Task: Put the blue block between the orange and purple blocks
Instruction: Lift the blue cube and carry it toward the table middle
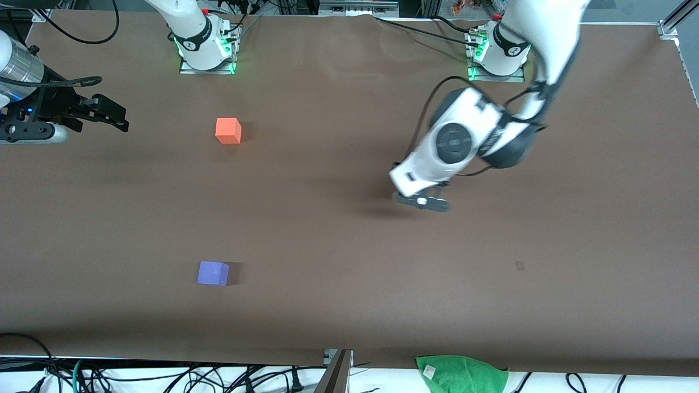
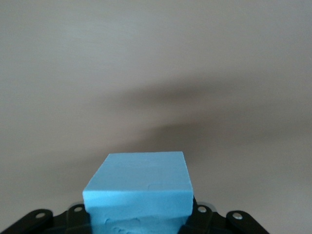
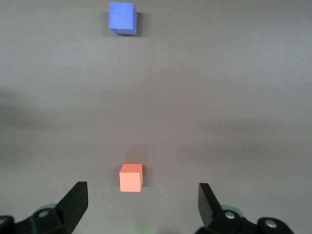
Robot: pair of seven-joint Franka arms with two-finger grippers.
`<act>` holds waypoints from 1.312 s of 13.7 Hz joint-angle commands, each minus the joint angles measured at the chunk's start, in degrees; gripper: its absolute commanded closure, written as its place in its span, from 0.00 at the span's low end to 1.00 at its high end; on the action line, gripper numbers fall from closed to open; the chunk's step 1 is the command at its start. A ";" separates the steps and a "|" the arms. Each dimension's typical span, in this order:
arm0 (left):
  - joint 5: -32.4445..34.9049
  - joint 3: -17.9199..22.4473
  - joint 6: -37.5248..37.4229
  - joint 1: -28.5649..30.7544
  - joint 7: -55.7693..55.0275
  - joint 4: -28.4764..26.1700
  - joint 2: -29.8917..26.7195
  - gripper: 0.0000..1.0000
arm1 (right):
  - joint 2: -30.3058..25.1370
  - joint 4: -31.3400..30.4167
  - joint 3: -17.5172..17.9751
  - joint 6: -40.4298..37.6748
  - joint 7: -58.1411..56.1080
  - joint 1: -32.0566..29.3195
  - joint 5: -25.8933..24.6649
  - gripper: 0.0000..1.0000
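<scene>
Front view hides my cargo: only the left wrist view shows the left gripper point(image 2: 139, 219) clamped on the light sky-blue matte cube point(image 2: 139, 183), over bare table toward the left arm's end. I judge it could drift off the line joining the bright orange matte cube point(image 1: 228, 131) and violet-purple matte cube point(image 1: 213, 273), which stand well apart. The right gripper point(image 3: 141, 202) waits, fingers spread wide, probably empty.
</scene>
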 commanded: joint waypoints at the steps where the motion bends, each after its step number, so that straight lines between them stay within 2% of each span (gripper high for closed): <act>1: 2.54 1.41 4.97 -5.28 -8.34 5.62 7.64 0.93 | -1.09 -0.74 0.04 0.47 -0.53 -0.14 -0.42 0.00; 4: 2.72 1.58 16.91 -9.40 -11.19 5.54 12.47 0.94 | -1.01 -0.65 0.04 0.56 -0.53 -0.14 -0.34 0.00; 6: 2.63 1.67 22.73 -10.55 -14.60 5.54 15.12 0.91 | -0.74 -0.04 0.04 0.56 -0.53 -0.14 -0.33 0.00; 7: 2.89 1.76 22.75 -10.73 -17.32 5.54 14.87 0.62 | -0.48 0.22 0.04 0.56 -0.71 -0.14 -0.25 0.00; 8: 2.98 1.76 22.75 -10.73 -18.74 5.54 14.78 0.06 | -0.39 0.23 0.04 0.65 -0.71 -0.14 -0.16 0.00; 9: 3.07 1.76 22.75 -10.39 -18.49 5.36 14.69 0.00 | -0.30 0.31 0.04 0.74 -0.80 -0.14 -0.07 0.00; 11: 2.98 1.67 21.97 -9.68 -18.66 5.18 13.03 0.00 | -0.13 0.93 0.04 0.74 -0.80 -0.23 0.19 0.00; 12: 2.98 1.58 19.53 -9.33 -18.58 5.10 10.49 0.00 | 0.13 1.02 0.04 0.74 -0.54 -0.14 -0.07 0.00; 14: 2.72 1.23 10.76 -8.98 -18.84 5.10 4.70 0.00 | 0.49 1.19 0.13 0.39 0.16 0.21 -0.25 0.00; 16: 2.11 1.06 1.44 -5.66 -18.49 5.53 -1.28 0.00 | 0.58 1.28 0.39 0.82 0.26 0.47 -0.34 0.00; 17: 1.84 0.79 -1.91 -3.55 -18.49 5.80 -4.18 0.00 | 1.71 1.28 0.48 0.91 -0.09 0.48 0.01 0.00; 18: 1.75 0.96 -5.08 -1.35 -18.49 5.71 -7.43 0.00 | 5.11 1.37 0.48 0.91 -0.53 0.48 0.10 0.00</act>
